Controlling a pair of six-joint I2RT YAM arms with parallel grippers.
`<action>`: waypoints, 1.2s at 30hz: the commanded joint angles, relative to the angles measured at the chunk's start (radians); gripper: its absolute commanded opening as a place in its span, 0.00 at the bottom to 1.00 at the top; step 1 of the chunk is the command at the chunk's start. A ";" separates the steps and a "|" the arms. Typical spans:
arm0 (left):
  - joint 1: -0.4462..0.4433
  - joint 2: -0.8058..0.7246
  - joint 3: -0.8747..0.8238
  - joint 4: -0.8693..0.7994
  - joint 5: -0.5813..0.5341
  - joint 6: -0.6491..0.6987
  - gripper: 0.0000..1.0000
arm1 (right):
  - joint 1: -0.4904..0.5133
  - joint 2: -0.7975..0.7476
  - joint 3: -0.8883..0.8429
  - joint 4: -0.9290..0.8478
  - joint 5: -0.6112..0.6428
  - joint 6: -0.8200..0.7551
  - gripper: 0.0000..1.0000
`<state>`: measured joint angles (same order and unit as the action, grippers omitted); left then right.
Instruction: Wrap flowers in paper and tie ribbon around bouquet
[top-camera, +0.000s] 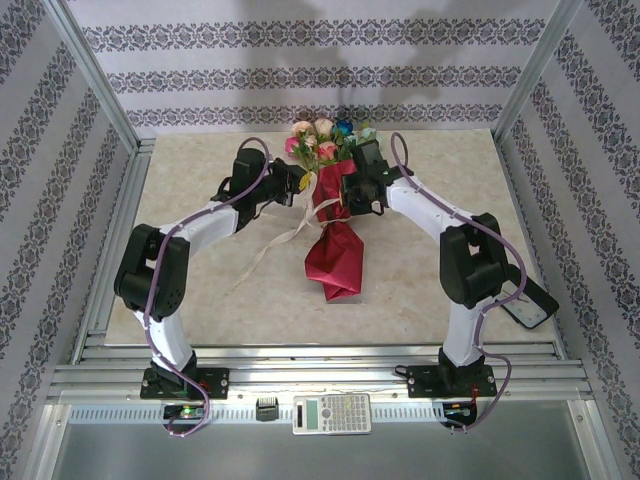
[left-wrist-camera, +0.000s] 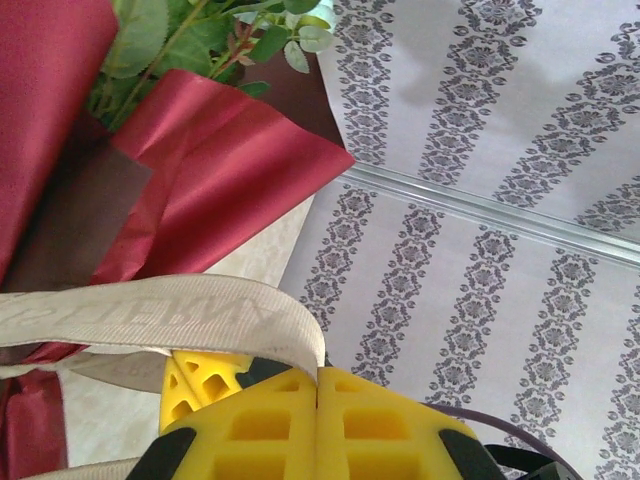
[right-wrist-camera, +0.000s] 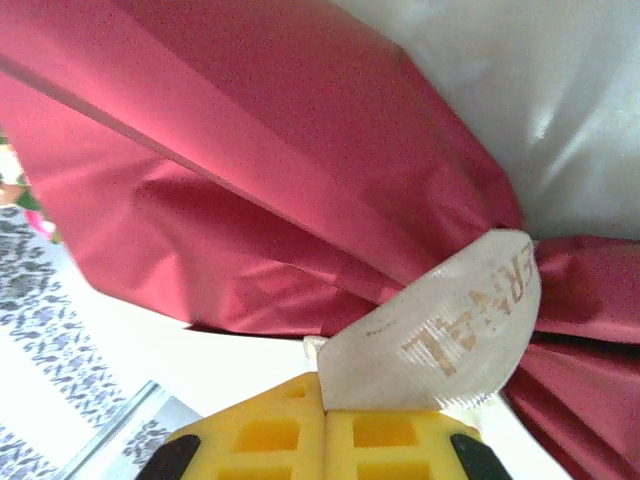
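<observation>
Bouquet (top-camera: 333, 225) lies mid-surface (top-camera: 200, 280), between arms. Ribbon (right-wrist-camera: 455, 325) cinches paper (right-wrist-camera: 250, 150) waist. Right pincer (right-wrist-camera: 325, 395) clenched on ribbon. Left pincer (left-wrist-camera: 318, 380) clenched, apparently pinching ribbon too. Ribbon limp, slippery; paper thin, crushable. Hold ribbon close to waist, pull gently.

Surface (top-camera: 200, 290): beige marbled slab in a metal frame.
Bouquet (top-camera: 335, 250): red paper wrap at mid-surface, pinched at the waist, flared end near.
Flowers (top-camera: 322, 137): pink, peach and blue heads at Bouquet's far end.
Ribbon (top-camera: 268, 250): cream strand trailing from Bouquet's waist to its near left.
Dark flat device (top-camera: 527, 303): well right of Bouquet, at the edge.
</observation>
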<state>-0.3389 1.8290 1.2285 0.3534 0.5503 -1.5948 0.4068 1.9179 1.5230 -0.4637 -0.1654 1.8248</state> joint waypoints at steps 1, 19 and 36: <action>-0.017 0.033 0.051 0.046 0.023 -0.014 0.00 | -0.025 0.026 0.003 0.073 -0.014 -0.030 0.00; -0.032 0.117 0.120 0.055 0.043 -0.032 0.00 | -0.085 0.108 0.034 0.103 -0.128 -0.129 0.15; 0.006 0.245 0.230 0.096 0.092 -0.059 0.00 | 0.013 -0.122 0.037 -0.100 0.015 -0.582 0.33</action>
<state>-0.3447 2.0483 1.4372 0.3943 0.6098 -1.6329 0.3542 1.8759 1.5501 -0.4637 -0.2199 1.4254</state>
